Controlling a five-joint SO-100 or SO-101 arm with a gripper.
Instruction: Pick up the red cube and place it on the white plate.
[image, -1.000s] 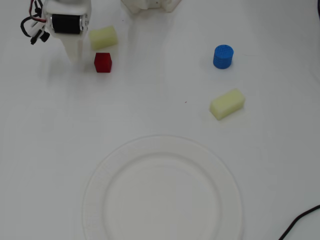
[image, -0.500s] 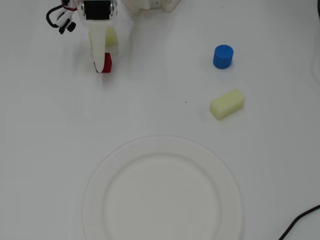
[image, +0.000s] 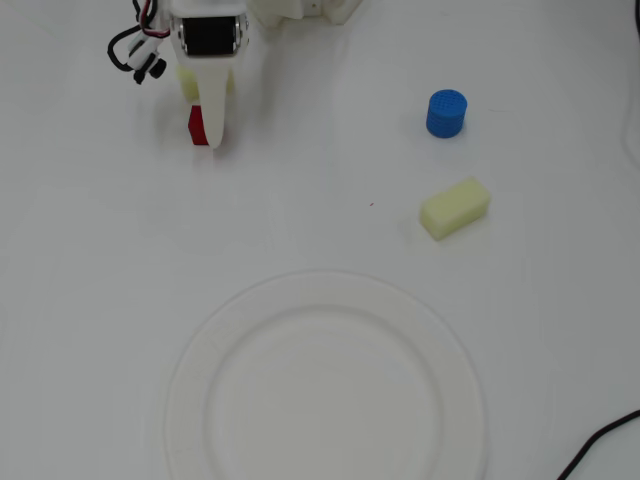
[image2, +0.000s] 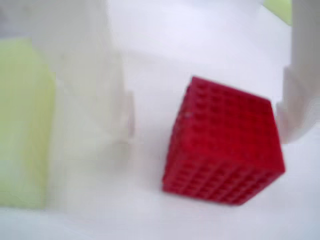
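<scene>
The red cube (image: 198, 125) sits on the white table left of centre near the top of the overhead view, partly under my gripper (image: 212, 135). In the wrist view the red cube (image2: 222, 147) lies between my gripper's (image2: 207, 120) two white fingers. The right finger (image2: 300, 100) is at the cube's edge, and the left finger (image2: 100, 90) stands apart from it with a gap. The jaws are open around the cube, which rests on the table. The white plate (image: 190, 400) lies at the near middle, empty, well away from the gripper.
A pale yellow block (image: 187, 82) lies just behind the gripper and shows at the left of the wrist view (image2: 22, 125). Another yellow block (image: 455, 208) and a blue cylinder (image: 446, 113) lie at the right. A black cable (image: 600, 445) crosses the bottom right corner.
</scene>
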